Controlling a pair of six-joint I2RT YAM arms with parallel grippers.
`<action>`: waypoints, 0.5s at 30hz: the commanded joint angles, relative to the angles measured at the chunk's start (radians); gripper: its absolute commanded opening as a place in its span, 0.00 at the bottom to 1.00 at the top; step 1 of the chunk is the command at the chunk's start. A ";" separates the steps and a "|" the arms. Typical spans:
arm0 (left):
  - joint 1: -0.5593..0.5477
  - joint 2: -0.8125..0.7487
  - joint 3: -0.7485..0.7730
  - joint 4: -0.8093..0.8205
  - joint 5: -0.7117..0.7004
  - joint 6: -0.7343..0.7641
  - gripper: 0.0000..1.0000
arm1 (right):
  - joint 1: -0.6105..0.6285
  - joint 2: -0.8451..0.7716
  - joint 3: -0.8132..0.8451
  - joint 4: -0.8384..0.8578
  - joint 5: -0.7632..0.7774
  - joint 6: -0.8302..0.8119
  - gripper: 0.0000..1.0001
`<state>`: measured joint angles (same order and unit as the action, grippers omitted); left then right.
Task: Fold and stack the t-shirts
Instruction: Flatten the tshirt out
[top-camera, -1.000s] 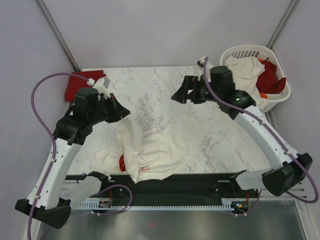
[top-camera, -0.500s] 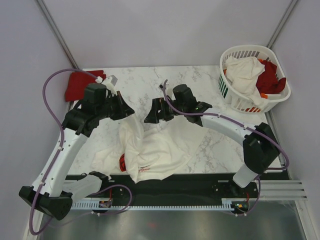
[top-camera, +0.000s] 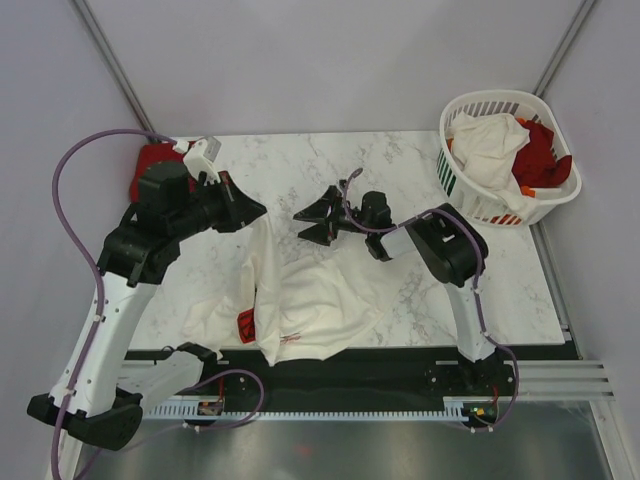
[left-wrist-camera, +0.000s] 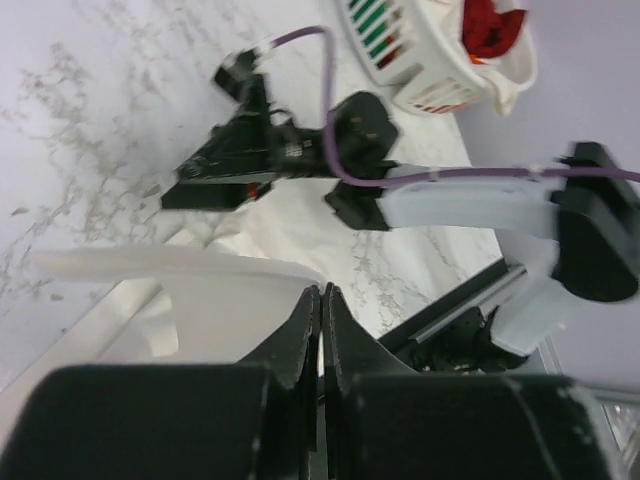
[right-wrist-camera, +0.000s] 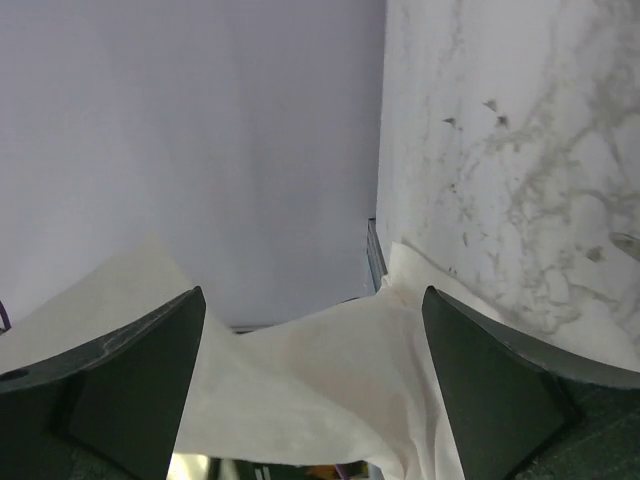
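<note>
**One arm pinches a cream shirt while the other hangs open above it**

The left gripper (top-camera: 257, 212), at the upper left centre of the overhead frame, has its jaws pressed fully together on the top edge of a cream t-shirt (top-camera: 320, 300). The cloth is drawn up from the marble table (top-camera: 480, 290) towards the fingers. In the left wrist view, white cloth stretches away to the left from the closed fingertips.

Just to its right, the right gripper (top-camera: 313, 222) has its jaws spread wide and grips nothing. Its own camera shows the two fingers (right-wrist-camera: 130, 385) far apart with the cream cloth lying below them.

The rest of the cream t-shirt lies rumpled across the lower centre of the table, with a red graphic (top-camera: 245, 325) showing near its lower left fold. A red t-shirt (top-camera: 150, 162) sits at the table's upper left corner, partly hidden behind the left arm. At the upper right, a white laundry basket (top-camera: 478, 100) holds a cream shirt (top-camera: 490, 145) and a red shirt (top-camera: 542, 150).
</note>
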<state>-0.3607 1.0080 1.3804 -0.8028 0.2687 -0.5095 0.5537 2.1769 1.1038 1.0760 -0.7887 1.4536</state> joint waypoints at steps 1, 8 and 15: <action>-0.004 -0.006 0.104 0.076 0.196 0.077 0.02 | 0.035 0.055 0.025 0.684 -0.067 0.272 0.98; -0.004 -0.003 0.161 0.076 0.245 0.075 0.02 | 0.072 0.034 0.073 0.685 -0.058 0.274 0.98; -0.004 -0.011 0.129 0.074 0.208 0.072 0.02 | 0.071 -0.047 0.073 0.685 -0.035 0.303 0.98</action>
<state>-0.3622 1.0080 1.5108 -0.7677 0.4557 -0.4694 0.6312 2.2112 1.1545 1.2747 -0.8314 1.7294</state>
